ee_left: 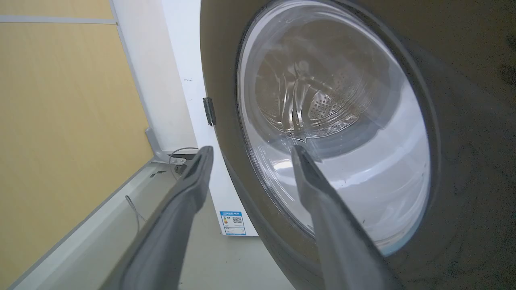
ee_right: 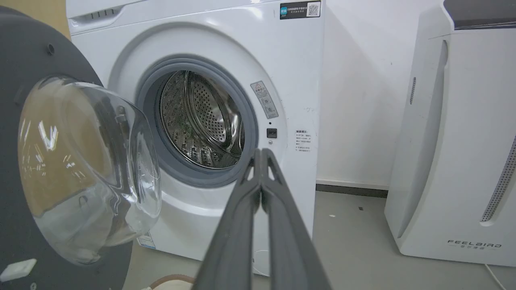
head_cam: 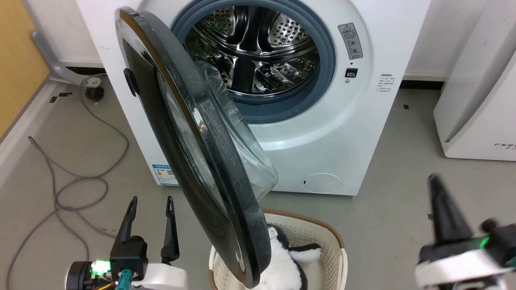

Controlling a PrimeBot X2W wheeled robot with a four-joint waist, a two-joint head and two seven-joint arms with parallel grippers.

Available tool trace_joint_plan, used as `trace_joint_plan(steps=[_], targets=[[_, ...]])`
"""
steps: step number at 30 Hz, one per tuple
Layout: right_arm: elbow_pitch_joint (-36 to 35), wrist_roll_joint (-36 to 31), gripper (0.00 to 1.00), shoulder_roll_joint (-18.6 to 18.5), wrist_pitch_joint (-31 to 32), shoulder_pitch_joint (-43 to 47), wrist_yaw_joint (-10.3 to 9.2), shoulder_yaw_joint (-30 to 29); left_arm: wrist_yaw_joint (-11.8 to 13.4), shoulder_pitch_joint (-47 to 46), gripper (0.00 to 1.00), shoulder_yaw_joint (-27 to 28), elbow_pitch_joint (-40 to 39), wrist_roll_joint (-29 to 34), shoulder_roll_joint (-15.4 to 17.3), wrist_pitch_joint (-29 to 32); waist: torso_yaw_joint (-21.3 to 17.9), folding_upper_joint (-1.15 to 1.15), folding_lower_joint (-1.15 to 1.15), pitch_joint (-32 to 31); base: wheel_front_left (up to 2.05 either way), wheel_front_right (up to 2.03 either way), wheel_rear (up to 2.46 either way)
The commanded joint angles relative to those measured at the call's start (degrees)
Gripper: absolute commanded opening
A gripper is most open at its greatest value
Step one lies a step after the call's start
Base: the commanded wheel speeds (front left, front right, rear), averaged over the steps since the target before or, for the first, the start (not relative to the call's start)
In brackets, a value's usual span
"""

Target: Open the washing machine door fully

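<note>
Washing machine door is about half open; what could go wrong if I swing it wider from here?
1. The open left gripper sits on the outer side of the washing machine door, in its likely swing path; the door may strike the fingers.
2. The door's lower edge overlaps the laundry basket in the head view; clearance is unclear, so it might scrape the rim.

Grey floor [head_cam: 403, 169], white wall [ee_right: 363, 100], a yellow panel [head_cam: 16, 60] left, cables [head_cam: 53, 177] trailing; perhaps an air purifier [ee_right: 455, 141] right.
</note>
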Motion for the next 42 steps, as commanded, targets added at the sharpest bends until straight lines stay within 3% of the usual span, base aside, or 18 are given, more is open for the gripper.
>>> trace_joint_plan(steps=[1, 10, 11, 12, 13, 21, 22, 23, 24, 34, 42], targets=[[0.27, -2.10, 0.00, 0.61, -0.23, 1.57, 0.05, 0.24, -0.02, 0.51, 1.00, 0.14, -0.26, 0.28, -0.02, -0.30, -0.03, 0.00, 0.00, 0.00, 0.00, 0.00, 0.00], [3.58, -7.87, 0.00, 4.15, -0.24, 5.14, 0.05, -1.29, -0.02, 0.59, 1.00, 0.14, -0.19, 0.29, -0.26, -0.30, 0.10, 0.00, 0.00, -0.15, 0.00, 0.00, 0.00], [3.72, -7.94, 0.04, 4.45, -0.24, 5.35, 0.05, -1.80, 0.01, 0.59, 1.00, 0.17, -0.17, 0.29, -0.28, -0.30, 0.12, 0.00, 0.00, -0.19, 0.00, 0.00, 0.00], [3.92, -7.98, 0.40, 4.70, -0.24, 5.58, 0.05, -2.29, 0.04, 0.59, 1.00, 0.21, -0.16, 0.29, -0.31, -0.30, 0.13, 0.00, 0.00, -0.23, 0.00, 0.00, 0.00], [4.09, -8.15, 1.00, 4.90, -0.24, 5.71, 0.05, -2.74, 0.09, 0.60, 1.00, 0.24, -0.12, 0.31, -0.33, -0.30, 0.15, 0.00, 0.00, -0.25, 0.00, 0.00, 0.00], [3.47, -9.82, 1.00, 5.53, -0.24, 5.90, 0.05, -4.53, 0.15, 0.35, 1.00, 0.79, -0.18, 0.03, -0.45, -0.30, 0.32, 0.00, 0.00, -0.45, 0.00, 0.00, 0.00], [3.41, -9.81, 1.00, 5.55, -0.24, 5.95, 0.05, -4.55, 0.15, 0.26, 0.50, 0.95, -0.32, -0.06, -0.48, -0.30, 0.35, 0.00, 0.00, -0.48, 0.00, 0.00, 0.00], [3.33, -9.72, 1.00, 5.55, -0.25, 6.00, 0.05, -4.61, 0.29, 0.08, 0.21, 1.16, -0.79, 0.04, -0.44, -0.30, 0.37, 0.00, 0.00, -0.53, 0.00, 0.00, 0.00], [3.14, -9.63, 1.00, 5.56, -0.25, 6.03, 0.05, -4.79, 0.33, 0.00, 0.00, 1.36, -1.18, 0.01, -0.43, -0.30, 0.37, 0.00, 0.00, -0.58, 0.00, 0.00, 0.00], [1.18, -8.21, 1.00, 5.58, -0.25, 6.80, 0.05, -6.31, 0.02, -3.92, 0.00, 1.75, -12.74, 1.35, 0.94, -0.30, 0.70, 0.00, 0.00, -0.84, 0.00, 0.00, 0.00], [1.06, -7.85, 1.00, 5.58, -0.25, 6.94, 0.05, -6.34, -2.16, -8.14, 0.00, -4.28, -21.63, 2.72, 1.24, -0.30, 0.43, 0.00, 0.00, -0.89, 0.00, 0.00, 0.00]])
